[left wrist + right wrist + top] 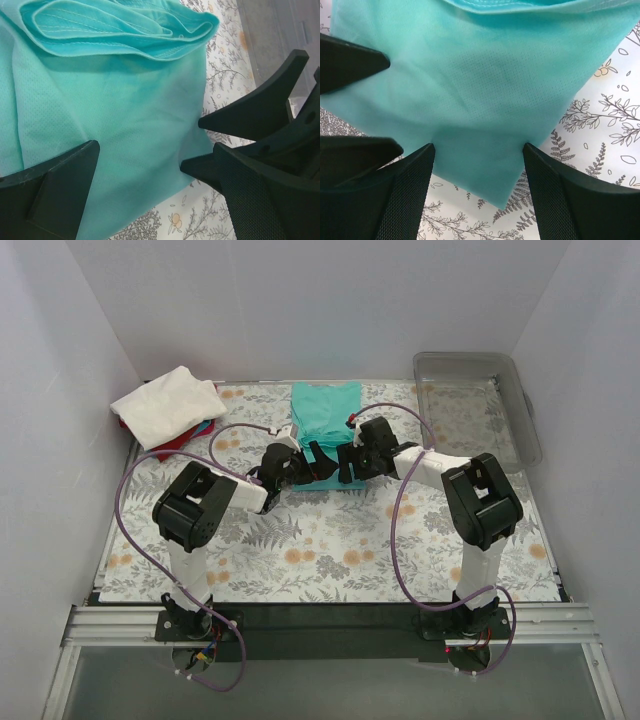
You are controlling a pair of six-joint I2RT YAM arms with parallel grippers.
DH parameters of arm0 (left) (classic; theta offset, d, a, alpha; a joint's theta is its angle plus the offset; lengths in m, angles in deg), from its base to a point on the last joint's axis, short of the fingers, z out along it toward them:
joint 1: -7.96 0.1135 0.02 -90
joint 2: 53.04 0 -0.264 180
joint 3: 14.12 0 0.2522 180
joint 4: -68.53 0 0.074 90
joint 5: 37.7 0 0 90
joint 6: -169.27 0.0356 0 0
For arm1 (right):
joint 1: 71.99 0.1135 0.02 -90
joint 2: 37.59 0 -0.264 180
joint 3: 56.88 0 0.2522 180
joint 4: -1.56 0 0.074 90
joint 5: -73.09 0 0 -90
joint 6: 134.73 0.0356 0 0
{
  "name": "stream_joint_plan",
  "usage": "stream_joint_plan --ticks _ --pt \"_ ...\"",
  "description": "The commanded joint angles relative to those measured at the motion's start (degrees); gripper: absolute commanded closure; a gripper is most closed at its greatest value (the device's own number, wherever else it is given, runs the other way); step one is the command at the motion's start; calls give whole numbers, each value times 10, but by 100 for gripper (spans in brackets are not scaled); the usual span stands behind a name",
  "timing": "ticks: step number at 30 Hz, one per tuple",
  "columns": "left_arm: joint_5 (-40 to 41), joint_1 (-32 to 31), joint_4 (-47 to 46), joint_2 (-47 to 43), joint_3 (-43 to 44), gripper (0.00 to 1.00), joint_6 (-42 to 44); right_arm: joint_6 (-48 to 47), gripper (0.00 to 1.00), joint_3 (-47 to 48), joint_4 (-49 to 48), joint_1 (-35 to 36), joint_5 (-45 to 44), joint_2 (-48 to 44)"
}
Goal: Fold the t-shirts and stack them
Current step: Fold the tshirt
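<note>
Left gripper [140, 157], right gripper [476, 150] side by side, both jaws apart, over near edge of teal t-shirt [325, 415] on counter [330, 540].

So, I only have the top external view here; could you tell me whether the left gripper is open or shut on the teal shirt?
Observer: It is open. In the left wrist view the left gripper has its fingers well apart, and the teal shirt shows in the gap between them, not pinched.
Operator: Thank you. And could you check the right one for me as well?
Observer: That one is open too. In the right wrist view the right gripper has a finger on either side of the shirt's near corner, and the corner points out between them onto the patterned table cover.
</note>
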Motion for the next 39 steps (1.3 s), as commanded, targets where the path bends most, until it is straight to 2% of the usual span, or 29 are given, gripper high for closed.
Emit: stream_joint_plan --ticks 1,5,12,17,21,23,26,29,35,39 --pt "-16 -24 36 -6 -51 9 -23 12 35 -35 -2 17 -9 -10" --pt "-9 -48 22 -21 -101 9 -47 17 35 -82 2 32 -28 -40" --pt "35 -94 29 -100 -214 9 -79 48 35 -240 11 61 -46 -138" --pt "49 -178 55 -131 -239 9 -85 83 35 -315 27 123 -53 -194" --pt "61 -210 100 -204 -240 9 -94 112 35 -320 69 159 -82 -244" --pt "101 -209 151 -249 -237 8 -83 114 35 -309 97 163 -104 -287" --pt "150 -210 218 -364 -219 6 -51 106 33 -285 128 163 -140 -340" --pt "183 -208 250 -417 -204 3 -19 89 32 -268 140 163 -167 -373" --pt "243 -194 266 -391 -195 2 23 73 31 -223 140 161 -197 -361" --pt "239 -180 221 -382 -224 2 64 66 30 -205 134 160 -198 -347"
